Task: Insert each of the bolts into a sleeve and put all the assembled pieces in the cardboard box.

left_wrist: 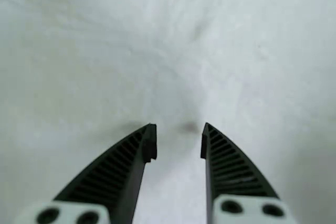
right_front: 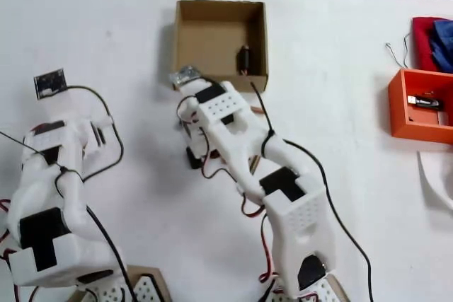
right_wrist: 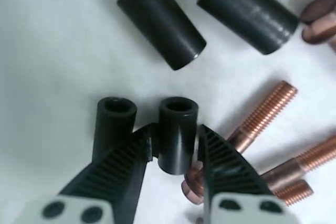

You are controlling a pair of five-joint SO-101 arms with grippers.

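Tight at right gripper (right_wrist: 176,142): upright black cylindrical sleeve (right_wrist: 114,127) close on one side, copper threaded bolts (right_wrist: 262,116) on other. White table (left_wrist: 157,51) open ahead of left gripper (left_wrist: 178,140).

i list: left arm (right_front: 49,203) and right arm (right_front: 283,196), white printed shells, black motor blocks, black and red cables, black ribbed fingers (left_wrist: 131,166) on white screw-holed mounts.

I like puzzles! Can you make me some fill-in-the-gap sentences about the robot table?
The left pincer holds ___.
The right pincer is at a black sleeve that stands ___.
The bolts look ___-coloured.
The cardboard box holds ___ dark piece.
Missing words: nothing; upright; copper; one.
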